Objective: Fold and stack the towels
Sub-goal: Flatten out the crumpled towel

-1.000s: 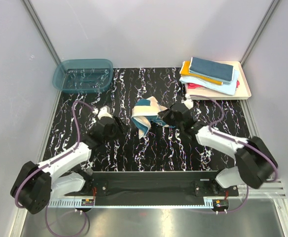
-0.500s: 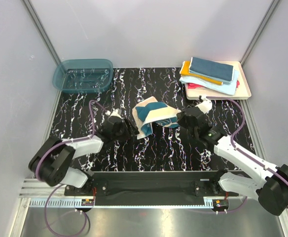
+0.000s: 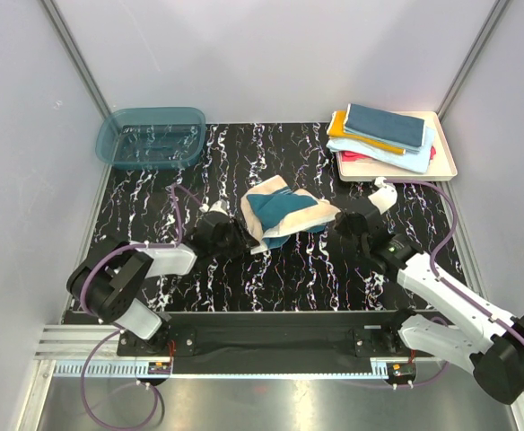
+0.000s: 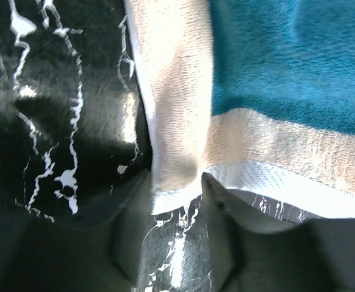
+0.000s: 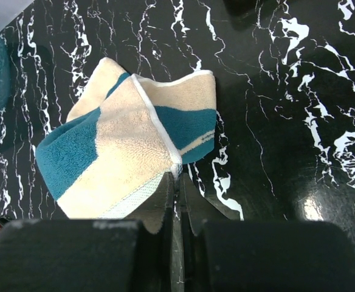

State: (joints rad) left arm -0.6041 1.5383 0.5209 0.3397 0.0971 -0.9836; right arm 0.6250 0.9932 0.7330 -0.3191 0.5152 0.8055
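A dark teal towel with a cream border (image 3: 284, 214) lies crumpled and partly spread at the table's middle. My right gripper (image 3: 341, 219) is at its right corner. In the right wrist view this gripper (image 5: 177, 177) is shut on the towel's (image 5: 123, 152) white-edged corner. My left gripper (image 3: 238, 236) is low at the towel's left edge. In the left wrist view a cream corner of the towel (image 4: 174, 182) hangs between the two fingers of the left gripper (image 4: 176, 185). Those fingers stand apart, and the table shows between them. Several folded towels (image 3: 383, 135) are stacked at the back right.
The folded stack rests on a cream tray (image 3: 446, 162) at the back right corner. A translucent teal basin (image 3: 150, 136) stands at the back left. Grey walls close in the black marbled table (image 3: 271, 278) on three sides.
My right gripper has drawn the towel's corner to the right, spreading the cloth wider. My left arm has moved right, up to the towel's left corner, and its jaws have narrowed round it.
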